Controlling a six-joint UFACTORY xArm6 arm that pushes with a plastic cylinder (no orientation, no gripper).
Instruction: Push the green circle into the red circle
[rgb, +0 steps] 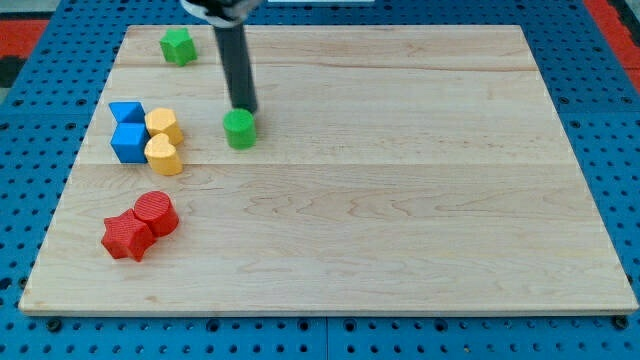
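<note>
Your arm carries no jaws at all, so there is nothing to open, close or hold: it ends in a straight dark rod, and my tip sits on the board touching, or just shy of, the upper edge of the small green plastic circle block. That placement reads as deliberate. With the tip on the far side, toward the view's top, a push should drive the green circle down and leftward, where the ribbed red plastic circle block waits well apart, near the lower left. A red angular block, shape unclear, touches the red circle on its lower-left side.

Watch the cluster between them: two blue blocks and two yellow blocks sit tight together at the view's left, near the likely path. A second green block, angular, stands alone at the top left.

Everything rests on a pale wooden board laid over a blue perforated base, with red showing at the upper corners.
</note>
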